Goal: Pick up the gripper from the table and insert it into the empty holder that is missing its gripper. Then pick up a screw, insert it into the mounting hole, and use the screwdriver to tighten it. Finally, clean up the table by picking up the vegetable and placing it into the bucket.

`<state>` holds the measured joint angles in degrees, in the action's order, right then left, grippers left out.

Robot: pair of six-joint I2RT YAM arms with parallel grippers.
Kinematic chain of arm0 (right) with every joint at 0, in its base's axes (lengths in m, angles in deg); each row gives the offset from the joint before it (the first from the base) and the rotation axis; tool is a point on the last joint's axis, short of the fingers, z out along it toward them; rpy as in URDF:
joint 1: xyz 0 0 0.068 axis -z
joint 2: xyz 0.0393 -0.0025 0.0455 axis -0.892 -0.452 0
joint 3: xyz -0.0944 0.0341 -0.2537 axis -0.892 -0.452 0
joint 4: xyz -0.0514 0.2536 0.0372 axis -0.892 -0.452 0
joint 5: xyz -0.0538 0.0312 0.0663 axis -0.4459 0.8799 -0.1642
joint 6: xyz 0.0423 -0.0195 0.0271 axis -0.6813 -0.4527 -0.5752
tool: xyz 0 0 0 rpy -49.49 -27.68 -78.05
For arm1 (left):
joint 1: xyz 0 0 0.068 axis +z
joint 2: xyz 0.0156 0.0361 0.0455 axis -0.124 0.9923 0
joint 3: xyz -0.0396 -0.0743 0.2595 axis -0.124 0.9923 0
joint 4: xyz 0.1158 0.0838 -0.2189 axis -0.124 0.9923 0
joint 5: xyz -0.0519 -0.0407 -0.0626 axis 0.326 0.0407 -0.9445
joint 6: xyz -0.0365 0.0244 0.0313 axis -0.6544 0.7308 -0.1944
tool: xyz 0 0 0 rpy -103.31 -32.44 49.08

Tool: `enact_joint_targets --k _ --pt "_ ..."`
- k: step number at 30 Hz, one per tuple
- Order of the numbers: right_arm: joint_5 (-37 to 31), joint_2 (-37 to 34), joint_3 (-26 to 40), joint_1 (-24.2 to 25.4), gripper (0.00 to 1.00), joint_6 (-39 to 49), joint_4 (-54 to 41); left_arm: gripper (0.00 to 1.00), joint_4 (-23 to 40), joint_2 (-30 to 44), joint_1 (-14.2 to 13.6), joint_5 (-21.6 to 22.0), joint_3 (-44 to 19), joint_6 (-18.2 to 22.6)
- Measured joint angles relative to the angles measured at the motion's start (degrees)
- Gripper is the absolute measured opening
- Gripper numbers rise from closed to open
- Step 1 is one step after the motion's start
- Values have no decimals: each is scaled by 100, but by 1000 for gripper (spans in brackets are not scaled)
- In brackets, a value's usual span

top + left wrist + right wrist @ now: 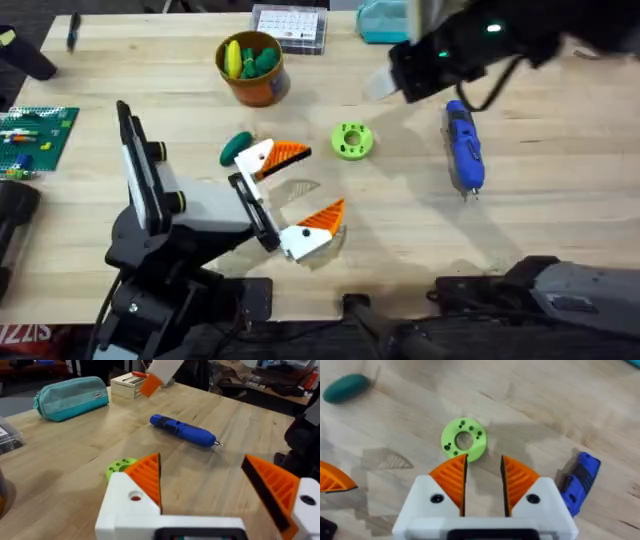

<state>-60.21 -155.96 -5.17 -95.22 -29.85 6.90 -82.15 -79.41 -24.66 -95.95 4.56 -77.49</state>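
An orange bucket [254,72] with a tan rim is seen near the far edge of the wooden table [540,210], and two toy vegetables are held inside it: a yellow one [233,57] standing on end and a lighter green one [264,63] leaning beside it. The dark-green vegetable [236,146] is left lying on the bare wood nearer the arms, just beside the upper finger of the left gripper [300,190] and well apart from the bucket.

The left gripper is held spread wide over the middle of the table, its orange ribbed pads [148,476] far apart and nothing clasped between them. The right gripper [483,480] is raised above the table's far right part (it appears dark and blurred from overhead); in its own wrist view its pads are separated by a narrow gap, with nothing gripped. A flat green ring-shaped disc [351,141] is lying just beyond those fingertips.

The bright-blue screwdriver [464,149] is laid flat on the table to the right of the disc, its metal tip pointed toward the near edge. A clear compartmented box [291,27] is set at the far edge beyond the bucket, its contents too small to tell, and a teal zipped pouch [71,396] is resting closed to its right.
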Motion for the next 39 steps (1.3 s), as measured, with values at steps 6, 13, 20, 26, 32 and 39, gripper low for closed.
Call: enact_joint_targets --k 6,13,20,26,32,39 --pt "-160 962 -901 -115 386 -453 285 986 0 0 0 0 0 0" --pt "-185 1454 -2092 -522 386 -838 1267 986 2 0 -2 0 0 -2" --pt "-185 1084 -2226 -739 386 -942 1457 986 0 0 0 0 0 0" --pt "-181 285 -2233 -756 386 -910 2018 986 0 0 -2 0 0 0" --pt "-183 -280 -2246 -944 386 -599 2699 986 0 0 0 0 0 0" --pt "-181 -510 -2246 -1047 386 -426 2877 986 0 0 0 0 0 0"
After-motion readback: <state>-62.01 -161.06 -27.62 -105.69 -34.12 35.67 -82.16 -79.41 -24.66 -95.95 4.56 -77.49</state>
